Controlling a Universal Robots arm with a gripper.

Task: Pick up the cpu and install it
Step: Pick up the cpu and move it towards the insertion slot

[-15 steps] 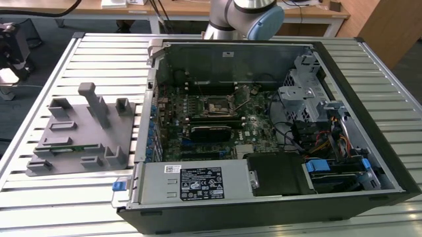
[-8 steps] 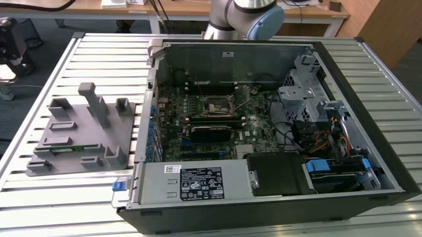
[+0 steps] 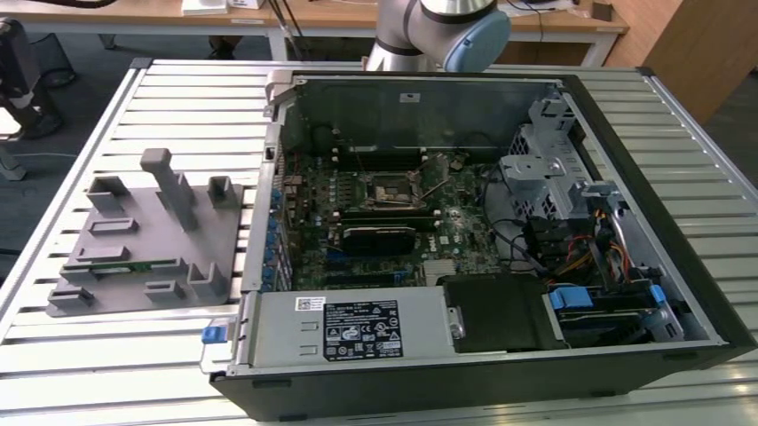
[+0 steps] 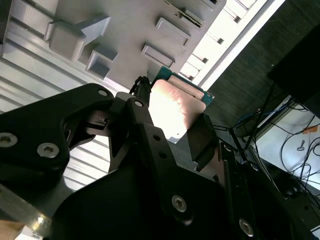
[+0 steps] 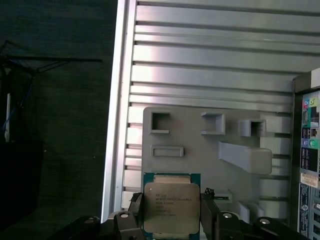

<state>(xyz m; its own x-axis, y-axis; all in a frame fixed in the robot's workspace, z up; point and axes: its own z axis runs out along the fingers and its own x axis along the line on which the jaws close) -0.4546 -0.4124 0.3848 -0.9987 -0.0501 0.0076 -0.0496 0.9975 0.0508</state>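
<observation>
Hand: the hand (image 5: 171,216) is clamped on two opposite sides of the cpu (image 5: 171,207).
Cpu: it hangs above the grey tray (image 5: 200,150), near the bench (image 3: 177,89) edge, metal top towards the first wrist view.
Done: the pickup, apparently.
Left: the install. The socket (image 3: 391,188) inside the open computer (image 3: 616,133) looks empty.

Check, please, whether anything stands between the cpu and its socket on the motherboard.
The gripper is shut on the cpu over the grey tray. In the exterior view the case lies open and nothing visibly covers the socket; only the case's side wall rises between tray and motherboard, and a black block sits beside the socket.
</observation>
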